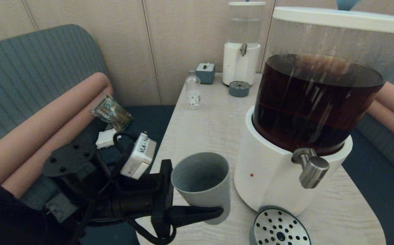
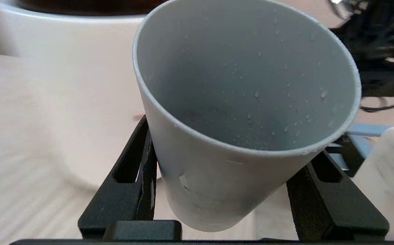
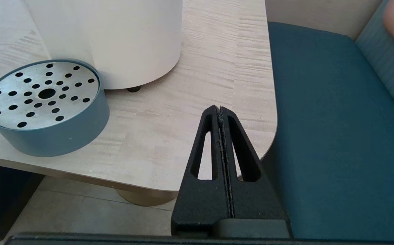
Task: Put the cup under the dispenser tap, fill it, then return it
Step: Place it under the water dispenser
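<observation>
The grey-green cup [image 1: 202, 185] is gripped by my left gripper [image 1: 200, 199], whose black fingers [image 2: 139, 170] press on its two sides. In the left wrist view the cup [image 2: 244, 85] leans a little and has water droplets on its inner wall. It is left of the large dispenser's white base [image 1: 268, 177]. The steel tap [image 1: 311, 168] juts out to the right of the cup, above the round perforated drip tray [image 1: 280, 228]. My right gripper [image 3: 220, 110] is shut and empty over the table's near right corner, out of the head view.
The tank of dark liquid [image 1: 319, 102] fills the right of the table [image 1: 210, 129]. At the back stand a small clear bottle [image 1: 193, 90], a small blue box [image 1: 205, 72] and a small clear-liquid dispenser [image 1: 241, 51]. Benches flank the table.
</observation>
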`<state>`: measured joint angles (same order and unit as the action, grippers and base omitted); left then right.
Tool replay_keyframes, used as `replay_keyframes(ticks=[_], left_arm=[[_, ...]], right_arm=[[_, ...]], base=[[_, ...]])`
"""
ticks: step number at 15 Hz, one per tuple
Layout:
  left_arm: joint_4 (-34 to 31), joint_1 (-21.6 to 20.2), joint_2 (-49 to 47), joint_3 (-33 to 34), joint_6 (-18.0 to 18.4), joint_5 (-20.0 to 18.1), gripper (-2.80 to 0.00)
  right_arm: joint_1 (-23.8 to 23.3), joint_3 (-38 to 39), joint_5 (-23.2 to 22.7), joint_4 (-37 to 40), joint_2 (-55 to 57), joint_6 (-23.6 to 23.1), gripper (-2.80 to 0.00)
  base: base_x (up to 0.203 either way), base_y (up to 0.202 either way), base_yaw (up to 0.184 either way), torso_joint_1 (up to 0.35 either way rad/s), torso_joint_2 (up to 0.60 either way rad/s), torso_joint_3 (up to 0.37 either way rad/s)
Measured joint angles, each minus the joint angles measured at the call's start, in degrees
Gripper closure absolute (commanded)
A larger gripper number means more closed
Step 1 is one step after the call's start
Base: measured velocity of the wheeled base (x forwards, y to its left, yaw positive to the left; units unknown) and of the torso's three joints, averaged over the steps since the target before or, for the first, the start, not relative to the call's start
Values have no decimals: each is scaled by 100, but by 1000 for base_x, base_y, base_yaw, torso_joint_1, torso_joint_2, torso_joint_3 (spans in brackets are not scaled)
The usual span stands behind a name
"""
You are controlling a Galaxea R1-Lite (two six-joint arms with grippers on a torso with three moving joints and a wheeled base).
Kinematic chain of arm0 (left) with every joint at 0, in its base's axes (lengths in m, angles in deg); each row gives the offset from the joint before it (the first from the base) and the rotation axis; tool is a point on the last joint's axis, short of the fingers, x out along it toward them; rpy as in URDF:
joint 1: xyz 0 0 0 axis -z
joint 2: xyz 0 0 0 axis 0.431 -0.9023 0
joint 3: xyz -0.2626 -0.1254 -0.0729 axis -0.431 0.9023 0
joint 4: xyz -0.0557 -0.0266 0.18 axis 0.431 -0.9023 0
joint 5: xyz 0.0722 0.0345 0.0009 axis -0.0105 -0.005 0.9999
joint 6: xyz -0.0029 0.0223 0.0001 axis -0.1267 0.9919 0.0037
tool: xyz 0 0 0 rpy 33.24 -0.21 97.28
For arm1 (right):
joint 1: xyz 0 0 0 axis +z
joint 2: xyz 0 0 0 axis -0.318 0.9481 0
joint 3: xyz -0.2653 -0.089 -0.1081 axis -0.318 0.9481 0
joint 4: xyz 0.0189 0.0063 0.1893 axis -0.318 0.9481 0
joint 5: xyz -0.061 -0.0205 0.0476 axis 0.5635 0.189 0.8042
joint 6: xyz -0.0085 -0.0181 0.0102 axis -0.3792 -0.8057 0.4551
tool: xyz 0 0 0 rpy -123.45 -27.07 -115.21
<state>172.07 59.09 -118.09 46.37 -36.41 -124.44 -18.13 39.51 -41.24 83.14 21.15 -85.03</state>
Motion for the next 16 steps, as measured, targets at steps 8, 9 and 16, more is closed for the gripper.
replay_keyframes(ticks=[8, 9, 16], left_arm=[[0, 710, -993, -722, -42, 281, 0], [-1, 785, -1094, -817, -63, 364, 0], [-1, 1150, -1698, -1325, -157, 484, 0]], right_arm=[[2, 0, 1, 2, 0, 0, 0], [2, 0, 0, 2, 0, 2, 0], [2, 0, 0, 2, 0, 5, 0]], base=[[0, 0, 0, 0, 0, 0], [0, 0, 0, 0, 0, 0], [0, 0, 0, 0, 0, 0]])
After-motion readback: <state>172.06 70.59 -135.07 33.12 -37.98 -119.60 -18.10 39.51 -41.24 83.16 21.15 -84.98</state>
